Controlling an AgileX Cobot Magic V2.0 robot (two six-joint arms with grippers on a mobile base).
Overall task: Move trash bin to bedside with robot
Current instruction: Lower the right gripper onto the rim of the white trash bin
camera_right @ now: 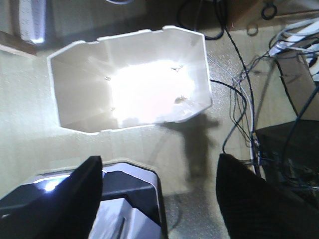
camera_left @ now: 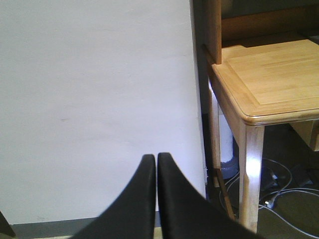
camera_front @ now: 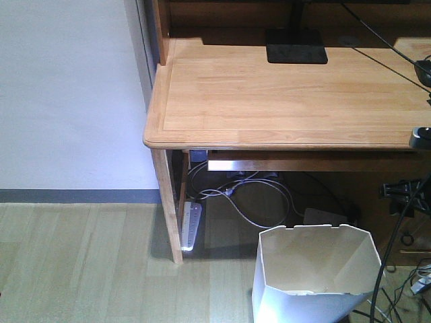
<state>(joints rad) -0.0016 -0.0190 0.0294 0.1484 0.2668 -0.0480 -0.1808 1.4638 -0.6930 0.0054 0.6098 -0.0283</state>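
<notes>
White faceted trash bin (camera_front: 313, 269), notched rim, upright on floor (camera_front: 81, 269) by bench (camera_front: 269, 94), L jaws together, R jaws apart.

The white, thin-walled trash bin (camera_front: 315, 269) stands upright and open-topped on the pale wood-look floor (camera_front: 87, 262) just in front of the counter (camera_front: 289, 94), its faceted, notched rim wider than its base, a few small specks inside.
</notes>
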